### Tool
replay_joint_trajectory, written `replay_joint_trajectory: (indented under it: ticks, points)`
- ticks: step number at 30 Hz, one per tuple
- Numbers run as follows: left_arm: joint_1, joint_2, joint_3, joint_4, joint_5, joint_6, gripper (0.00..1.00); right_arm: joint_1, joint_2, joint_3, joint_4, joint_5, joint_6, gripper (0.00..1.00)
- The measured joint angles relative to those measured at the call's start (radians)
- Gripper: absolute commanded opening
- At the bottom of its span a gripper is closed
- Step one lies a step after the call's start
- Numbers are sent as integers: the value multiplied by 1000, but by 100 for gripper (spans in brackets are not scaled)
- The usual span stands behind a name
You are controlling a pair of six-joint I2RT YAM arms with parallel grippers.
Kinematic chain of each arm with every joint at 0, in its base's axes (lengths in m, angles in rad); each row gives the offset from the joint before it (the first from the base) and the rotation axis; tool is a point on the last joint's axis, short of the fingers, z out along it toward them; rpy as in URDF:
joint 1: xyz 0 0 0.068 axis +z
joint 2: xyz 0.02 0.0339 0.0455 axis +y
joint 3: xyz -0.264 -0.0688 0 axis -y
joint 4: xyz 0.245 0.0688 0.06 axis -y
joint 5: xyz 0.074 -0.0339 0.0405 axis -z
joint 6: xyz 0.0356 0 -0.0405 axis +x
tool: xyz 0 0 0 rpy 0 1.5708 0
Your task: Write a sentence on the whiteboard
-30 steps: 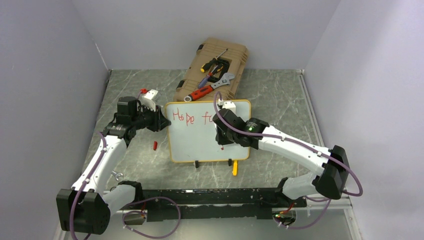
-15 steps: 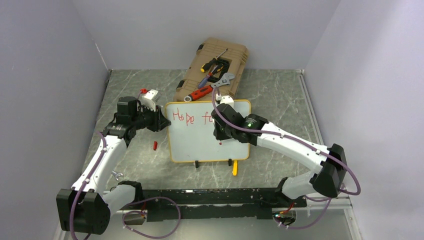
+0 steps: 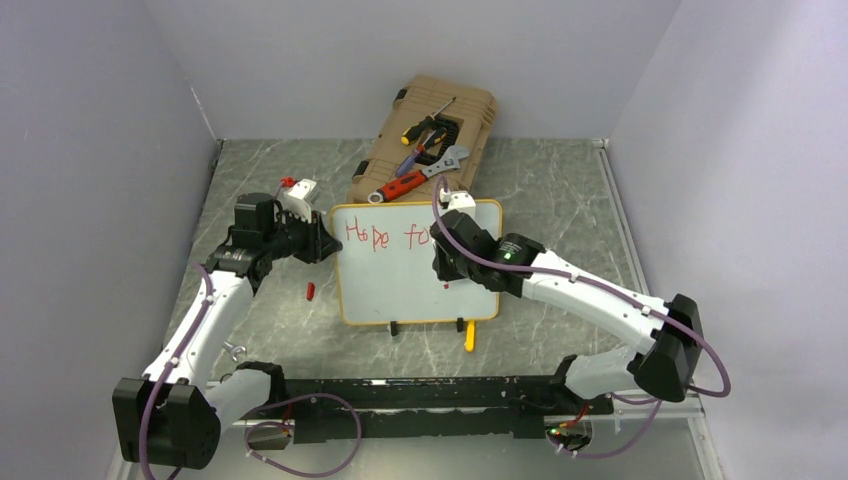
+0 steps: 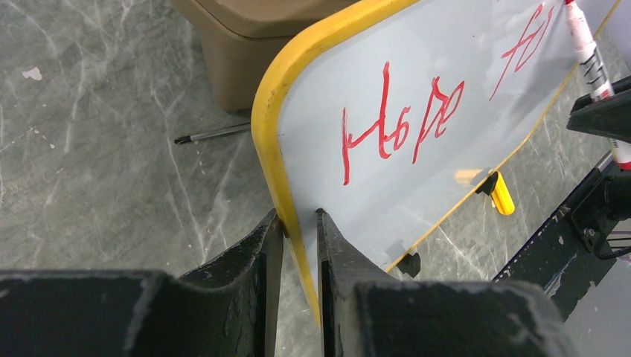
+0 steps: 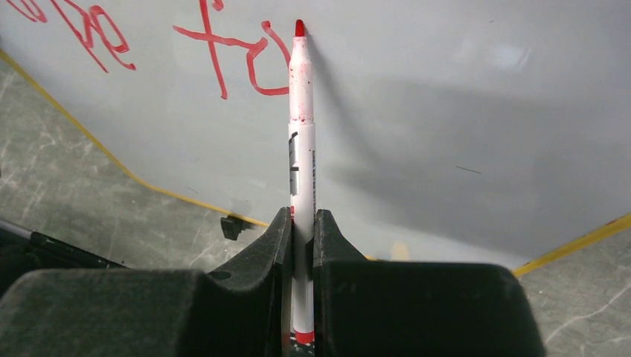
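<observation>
1. L gripper (image 3: 318,241): far-left of table (image 3: 560,190). Jaws nearly closed and pinched on the yellow left edge of the whiteboard (image 3: 400,285), one finger per face. No shift vs. 1 s ago, so the steadying hold was unchanged.
2. Red cap (image 3: 310,291): lay on the table just left of the board, on the near side of the L gripper. Unmoved.
3. Whiteboard: centre of table, propped at a tilt on black feet, just near of the tan tool case (image 3: 425,135). Same pos. throughout.
4. Sentence (image 3: 385,235): red, top-left of board. 1 s ago it read "Hope f" plus a partial curve. At this moment it read "Hope fo", w/ the "o" all but closed. The 2nd word looked unfinished and most of the board was bare, so the task was judged well short of done.
5. R gripper (image 3: 441,262): over the board's upper right. It swung left/far at 0.5 s ago, then came back right, consistent w/ looping the "o". Jaws close together, clamped on the marker (image 5: 301,111) near its rear end. The red tip stood at the top right of the "o", apparently on the surface. Next letter would prob. start just right of it.
6. Yellow piece (image 3: 469,337): on the table at the board's near edge, by the right foot. Type unclear. Unmoved.
</observation>
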Motion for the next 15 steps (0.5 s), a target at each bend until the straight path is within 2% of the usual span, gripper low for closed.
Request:
replay_joint_trajectory:
  ticks: [15]
  points:
    - [-1,0,0,0,0,0,0,5,-7,-54,-8,-22,61,0]
